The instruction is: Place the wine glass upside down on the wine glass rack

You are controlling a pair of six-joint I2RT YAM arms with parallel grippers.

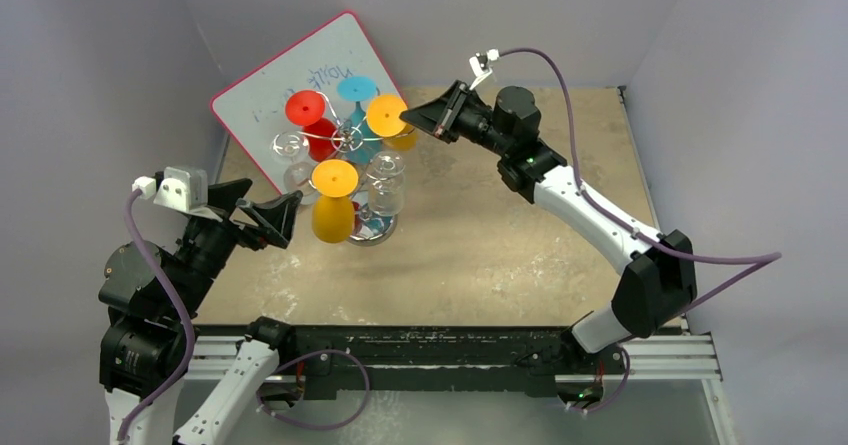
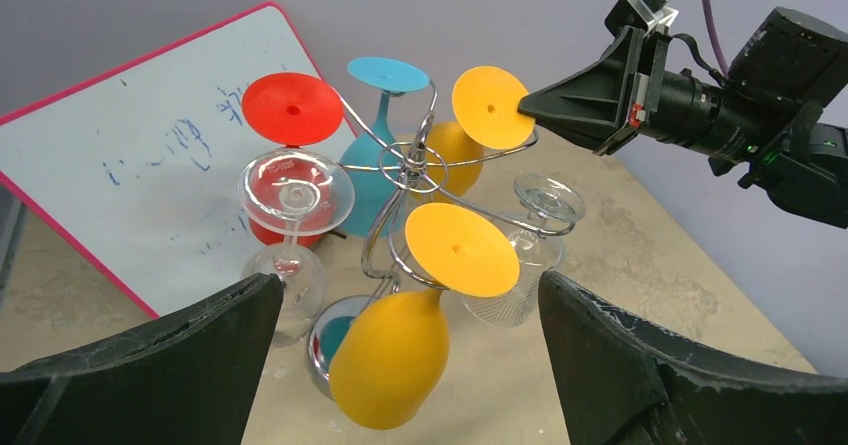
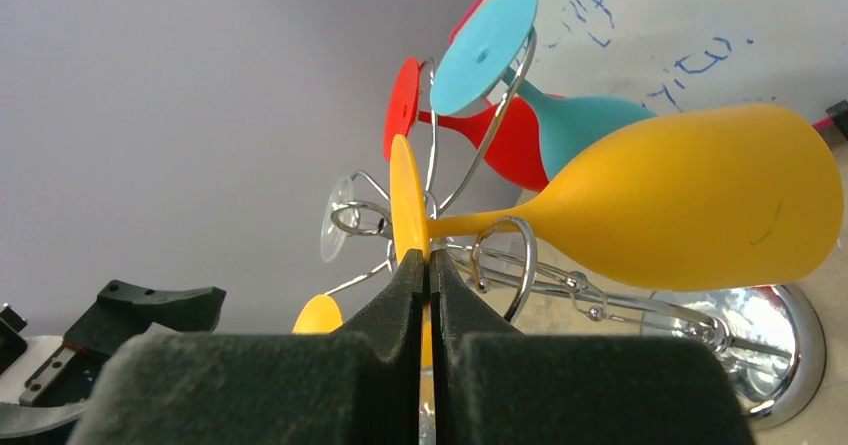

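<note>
The silver wire wine glass rack [image 1: 349, 141] stands on its shiny round base [image 1: 383, 233] at mid table. My right gripper [image 1: 405, 118] is shut on the rim of the flat foot [image 3: 405, 200] of a yellow wine glass [image 3: 700, 200]. That glass is upside down and tilted, with its stem beside a curled arm [image 3: 503, 255] on the rack's far right. From the left wrist its foot [image 2: 488, 105] meets the right gripper's tips [image 2: 525, 108]. My left gripper [image 2: 408, 285] is open and empty, just left of the rack, facing a second yellow glass [image 2: 390, 360] that hangs there.
Red [image 1: 305, 108], teal [image 1: 356, 88] and clear [image 1: 290, 147] glasses also hang upside down on the rack, with another clear one [image 1: 386, 180]. A pink-framed whiteboard [image 1: 270, 90] leans behind it at the back left. Grey walls close in the tabletop [image 1: 500, 245].
</note>
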